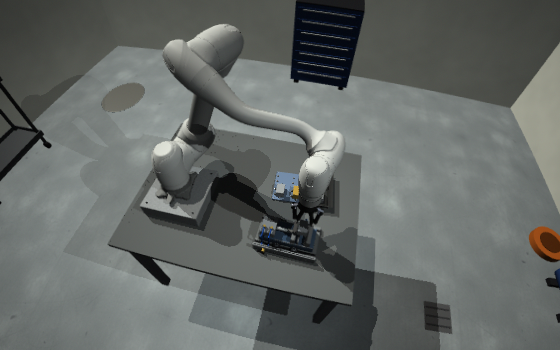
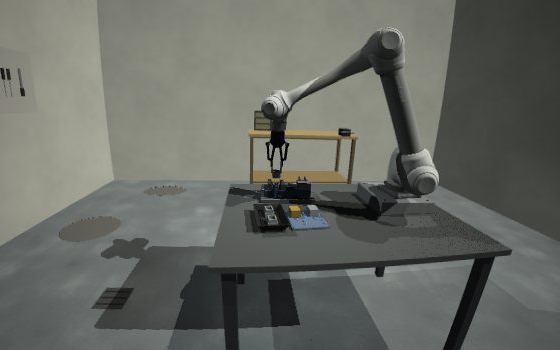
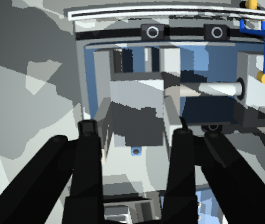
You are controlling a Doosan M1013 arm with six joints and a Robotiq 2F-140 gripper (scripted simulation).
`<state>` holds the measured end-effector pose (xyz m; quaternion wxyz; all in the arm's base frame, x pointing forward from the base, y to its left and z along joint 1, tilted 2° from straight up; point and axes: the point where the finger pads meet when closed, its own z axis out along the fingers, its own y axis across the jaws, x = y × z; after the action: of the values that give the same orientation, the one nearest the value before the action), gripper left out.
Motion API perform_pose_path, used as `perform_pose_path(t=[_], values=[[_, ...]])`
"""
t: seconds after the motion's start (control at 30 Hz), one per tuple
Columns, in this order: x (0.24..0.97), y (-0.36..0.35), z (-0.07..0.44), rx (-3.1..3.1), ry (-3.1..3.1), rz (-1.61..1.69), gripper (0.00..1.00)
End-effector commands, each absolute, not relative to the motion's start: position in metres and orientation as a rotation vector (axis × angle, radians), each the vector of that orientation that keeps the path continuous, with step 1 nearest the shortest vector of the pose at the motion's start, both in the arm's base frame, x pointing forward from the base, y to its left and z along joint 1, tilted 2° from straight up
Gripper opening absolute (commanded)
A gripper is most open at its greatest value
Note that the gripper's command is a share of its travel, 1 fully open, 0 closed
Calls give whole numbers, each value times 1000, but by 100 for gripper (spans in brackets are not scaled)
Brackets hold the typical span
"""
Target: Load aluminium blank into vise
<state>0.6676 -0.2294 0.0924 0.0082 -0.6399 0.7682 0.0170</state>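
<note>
Holding: pincer point(image 2: 275, 172) clamps an aluminium blank point(image 2: 276, 173) above the vise point(image 2: 286, 190).
Infeed plate point(image 2: 314, 223): brass blank point(image 2: 294, 211), grey blank point(image 2: 313, 209).

Top view looks down from afar; exterior faces the table point(image 2: 419, 250) toward 12 o'clock; wrist looks close along the end effector point(image 3: 132, 163); all share the vise point(image 1: 289, 237).

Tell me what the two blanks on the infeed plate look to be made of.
Yellow blank: likely brass, from its flat yellow-gold colour. Grey blank: likely aluminium, pale matte grey. Both sit on the blue infeed plate; too small to judge surface finish.
</note>
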Motion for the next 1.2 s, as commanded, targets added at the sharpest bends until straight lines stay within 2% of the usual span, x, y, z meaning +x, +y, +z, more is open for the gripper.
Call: perform_pose_path(t=[0.0,1.17], values=[[667,-232,92,-2010,2400,56,0],[667,-236,93,-2016,2395,56,0]])
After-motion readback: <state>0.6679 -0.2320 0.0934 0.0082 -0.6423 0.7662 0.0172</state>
